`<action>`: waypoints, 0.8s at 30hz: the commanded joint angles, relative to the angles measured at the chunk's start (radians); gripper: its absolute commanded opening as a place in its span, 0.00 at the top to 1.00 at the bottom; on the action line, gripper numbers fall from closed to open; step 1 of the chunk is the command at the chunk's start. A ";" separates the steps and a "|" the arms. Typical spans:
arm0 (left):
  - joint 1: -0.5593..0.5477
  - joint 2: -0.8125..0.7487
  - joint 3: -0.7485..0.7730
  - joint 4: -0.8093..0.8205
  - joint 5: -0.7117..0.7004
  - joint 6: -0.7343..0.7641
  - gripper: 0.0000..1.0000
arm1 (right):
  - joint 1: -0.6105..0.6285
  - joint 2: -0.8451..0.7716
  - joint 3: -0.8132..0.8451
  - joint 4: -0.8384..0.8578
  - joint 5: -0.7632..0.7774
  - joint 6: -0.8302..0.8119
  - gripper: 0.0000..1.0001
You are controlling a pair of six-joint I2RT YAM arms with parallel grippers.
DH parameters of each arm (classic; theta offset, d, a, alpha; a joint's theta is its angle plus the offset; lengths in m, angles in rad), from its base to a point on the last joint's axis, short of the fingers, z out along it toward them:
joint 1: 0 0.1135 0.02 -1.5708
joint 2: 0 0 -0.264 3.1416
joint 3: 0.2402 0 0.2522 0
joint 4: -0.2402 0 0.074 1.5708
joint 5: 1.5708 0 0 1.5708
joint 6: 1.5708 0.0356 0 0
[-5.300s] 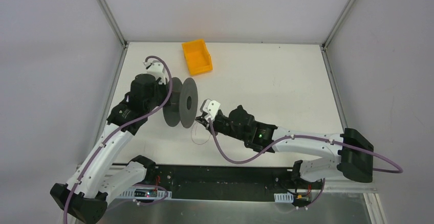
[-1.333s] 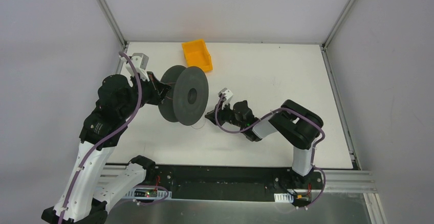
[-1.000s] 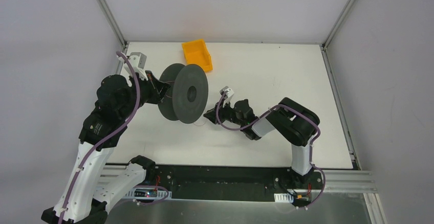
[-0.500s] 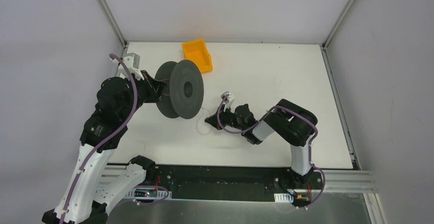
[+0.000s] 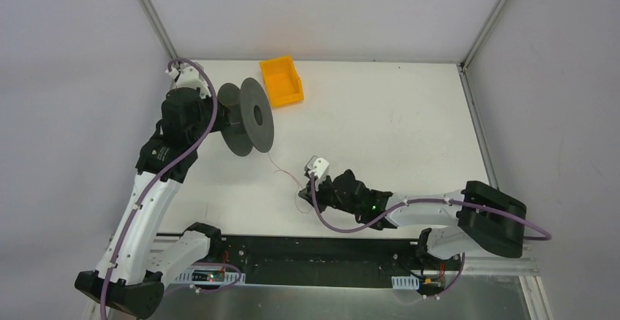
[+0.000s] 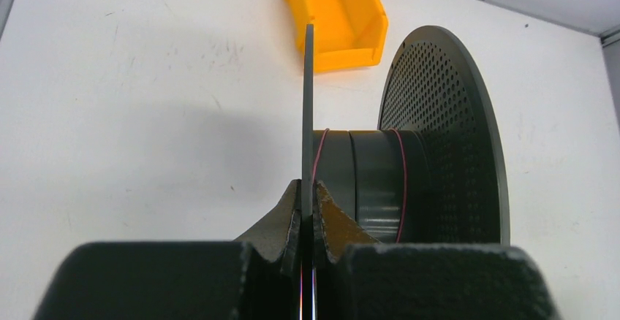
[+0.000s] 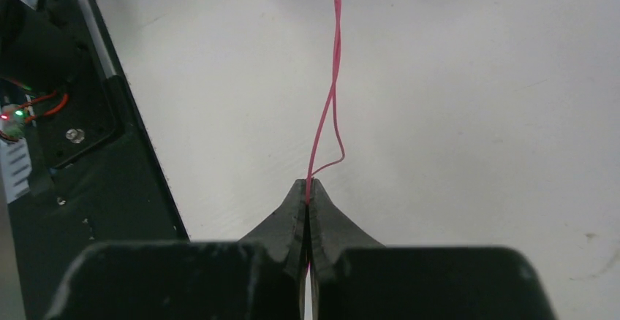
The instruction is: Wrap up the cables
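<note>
Right gripper (image 7: 307, 194) has its two black fingers pressed together on a thin, hair-like pinkish-red cable (image 7: 333, 79), low over the white table (image 5: 395, 130) near its front edge. From the closed tips two strands run off side by side, one fairly straight and one kinked, so the wire seems doubled over at the pinch. In the overhead view the strand leads up and left across the table toward a dark grey plastic spool with two round perforated flanges (image 5: 246, 115), and a small slack loop lies on the surface just beside the gripper. Left gripper (image 6: 307, 199) is clamped on the thin edge of the spool's near flange, holding it at the far left of the table; whether the spool touches the surface I cannot tell. On the smooth hub (image 6: 365, 181) two turns of cable show, one against the near flange and one beside the far flange, with bare plastic between them. By that, the wrapping looks barely begun: the free length and the loop are yet to be wound on. Counted: one spool, one cable as far as can be seen, two turns, and one orange plastic bin (image 5: 281, 80) near the spool at the far side.
</note>
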 commanded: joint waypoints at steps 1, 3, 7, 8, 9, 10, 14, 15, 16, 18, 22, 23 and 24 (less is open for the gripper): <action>0.007 0.014 -0.007 0.120 -0.042 0.084 1.00 | 0.071 -0.080 0.143 -0.330 0.179 -0.198 1.00; 0.006 0.023 -0.023 0.119 -0.044 0.125 1.00 | 0.097 -0.104 0.193 -0.372 0.220 -0.249 1.00; 0.004 0.029 -0.076 0.112 -0.048 0.192 1.00 | 0.117 -0.134 0.294 -0.401 0.239 -0.343 1.00; 0.003 0.029 -0.087 0.108 -0.044 0.202 1.00 | 0.118 -0.132 0.317 -0.393 0.236 -0.372 1.00; 0.002 0.030 -0.097 0.102 -0.040 0.212 1.00 | 0.118 -0.127 0.339 -0.383 0.234 -0.412 1.00; -0.002 0.031 -0.103 0.094 -0.036 0.218 1.00 | 0.117 -0.120 0.361 -0.370 0.233 -0.431 1.00; -0.021 0.038 -0.125 0.050 -0.017 0.236 1.00 | 0.118 -0.052 0.454 -0.289 0.262 -0.569 1.00; -0.031 0.038 -0.132 0.041 -0.016 0.250 1.00 | 0.118 -0.027 0.475 -0.267 0.277 -0.596 1.00; -0.044 0.036 -0.139 0.035 -0.015 0.262 1.00 | 0.117 -0.001 0.494 -0.240 0.294 -0.623 1.00; -0.066 0.030 -0.152 0.022 -0.013 0.290 1.00 | 0.116 0.049 0.532 -0.187 0.325 -0.671 1.00; -0.080 0.016 -0.174 -0.011 0.024 0.334 1.00 | 0.107 0.136 0.598 -0.090 0.425 -0.771 1.00; -0.080 0.013 -0.177 -0.023 0.038 0.341 1.00 | 0.106 0.155 0.607 -0.058 0.447 -0.803 1.00; -0.080 0.009 -0.182 -0.034 0.051 0.349 1.00 | 0.104 0.172 0.613 -0.023 0.472 -0.842 1.00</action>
